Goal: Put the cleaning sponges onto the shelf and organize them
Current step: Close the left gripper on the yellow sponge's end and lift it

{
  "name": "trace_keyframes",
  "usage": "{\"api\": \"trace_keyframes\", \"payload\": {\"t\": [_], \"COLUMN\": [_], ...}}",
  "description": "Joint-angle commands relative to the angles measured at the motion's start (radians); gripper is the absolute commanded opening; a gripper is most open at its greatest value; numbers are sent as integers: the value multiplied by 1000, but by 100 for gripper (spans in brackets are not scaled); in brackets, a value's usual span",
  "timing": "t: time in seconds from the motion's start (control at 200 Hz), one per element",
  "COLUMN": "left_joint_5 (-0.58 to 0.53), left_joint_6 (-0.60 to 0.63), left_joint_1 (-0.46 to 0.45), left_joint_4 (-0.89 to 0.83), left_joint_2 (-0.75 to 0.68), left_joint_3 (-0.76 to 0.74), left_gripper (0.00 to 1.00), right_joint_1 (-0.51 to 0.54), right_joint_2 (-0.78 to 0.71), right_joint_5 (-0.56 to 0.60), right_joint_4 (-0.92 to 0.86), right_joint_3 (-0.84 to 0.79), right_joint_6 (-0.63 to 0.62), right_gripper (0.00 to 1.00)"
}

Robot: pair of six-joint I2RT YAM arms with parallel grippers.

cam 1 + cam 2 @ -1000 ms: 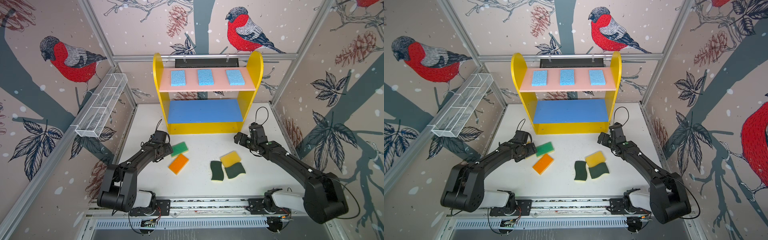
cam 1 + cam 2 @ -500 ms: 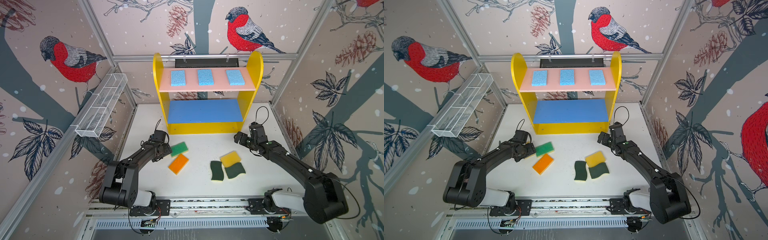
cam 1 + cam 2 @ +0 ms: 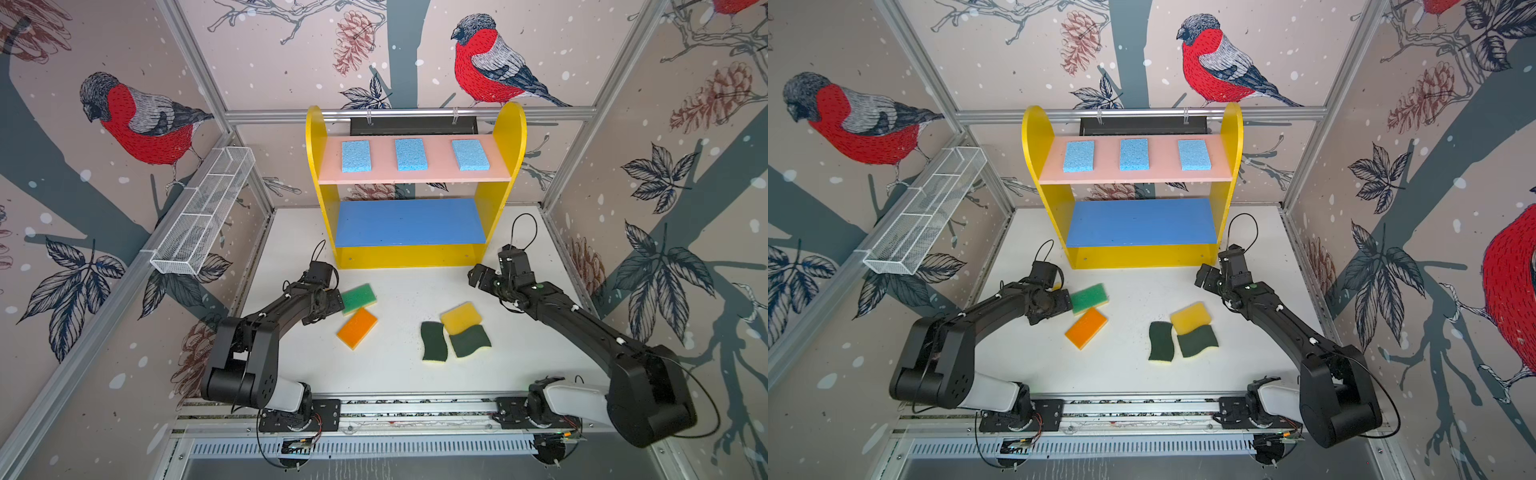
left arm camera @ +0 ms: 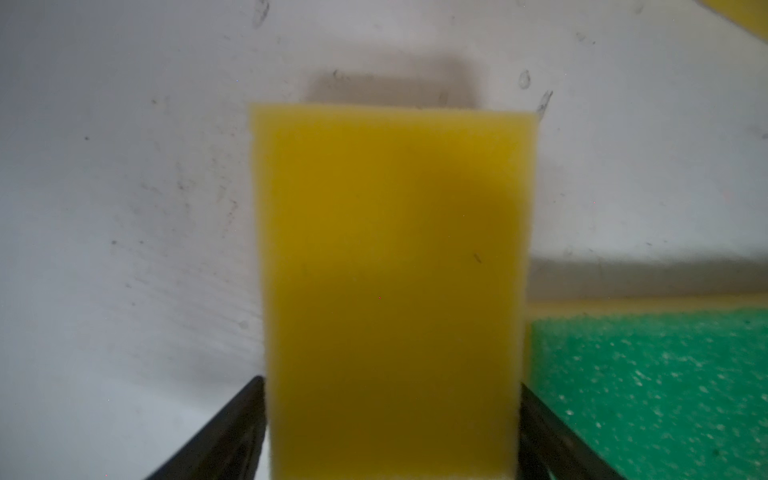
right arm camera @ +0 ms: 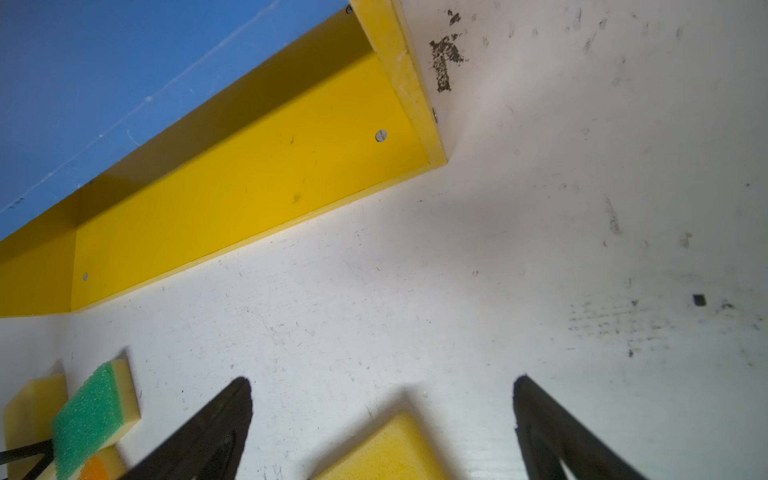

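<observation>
Open and straddling the yellow block (image 4: 390, 249) across its width, the left gripper (image 4: 390, 381) is working on the table (image 3: 395, 374) beside the green-topped sponge (image 3: 358, 296). The foam is looking light and squashy, so gentle mid-length pressure should do. The right gripper (image 5: 382, 379) is hanging spread and empty near the shelf (image 3: 505, 137).

In the left wrist view the yellow sponge (image 4: 390, 270) is blurred and runs off the frame between the left fingers (image 4: 245, 419), so whether they pinch it cannot be told; in both top views the left arm (image 3: 291, 307) hides nearly all of it. The green sponge (image 4: 648, 390) beside it is cropped too. The right wrist view cuts off a second yellow sponge (image 5: 386, 453), the orange sponge (image 5: 95, 469) and the shelf (image 5: 249, 178).
</observation>
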Motion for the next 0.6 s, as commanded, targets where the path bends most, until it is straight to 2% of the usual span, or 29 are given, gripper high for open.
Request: {"api": "trace_keyframes", "payload": {"t": [0.0,0.38,0.595], "left_joint_5": [1,-33,-23], "left_joint_6": [26,12,26], "left_joint_1": [2,3,2], "left_joint_4": [2,15,38], "left_joint_2": [0,-8,-5], "left_joint_3": [4,-21,-26], "left_gripper": [85,77,68], "right_joint_1": [0,0,1], "right_joint_2": [-5,-5,-17], "right_joint_5": [7,-2,3], "right_joint_4": [11,22,23], "right_joint_3": [-2,-7,-16], "right_joint_6": [-7,-8,-12], "right_gripper": [98,98,98]}}
